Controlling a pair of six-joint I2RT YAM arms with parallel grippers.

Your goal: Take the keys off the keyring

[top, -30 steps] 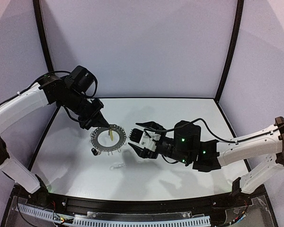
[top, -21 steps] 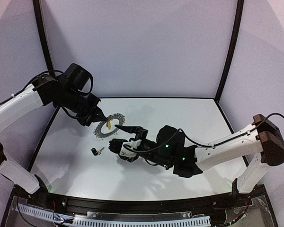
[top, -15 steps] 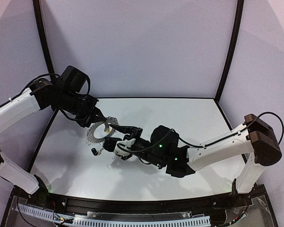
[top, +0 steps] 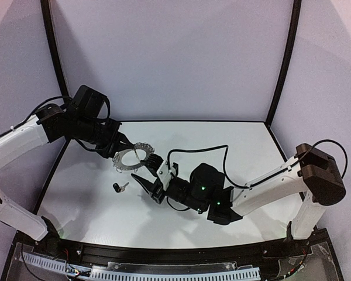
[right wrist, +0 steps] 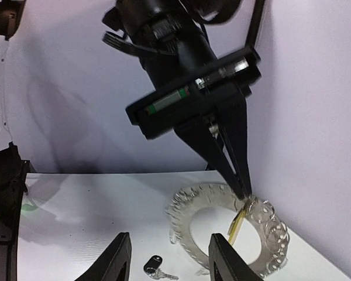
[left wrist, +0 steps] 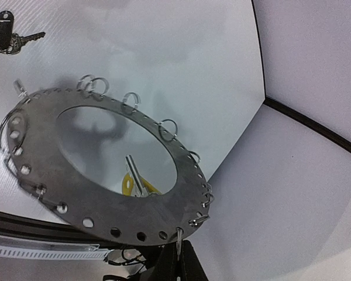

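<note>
We have the black-headed key (top: 119, 187) loose on the table (top: 222, 146), but the yellow key (left wrist: 128, 182) hangs on the keyring (top: 133, 158), which our left gripper (top: 119, 151) holds aloft clamped by its rim, our right gripper (top: 147, 171) gaping empty beside it.

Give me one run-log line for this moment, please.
left gripper: holds keyring; right gripper: open; yellow key: on keyring; black key: on table
</note>
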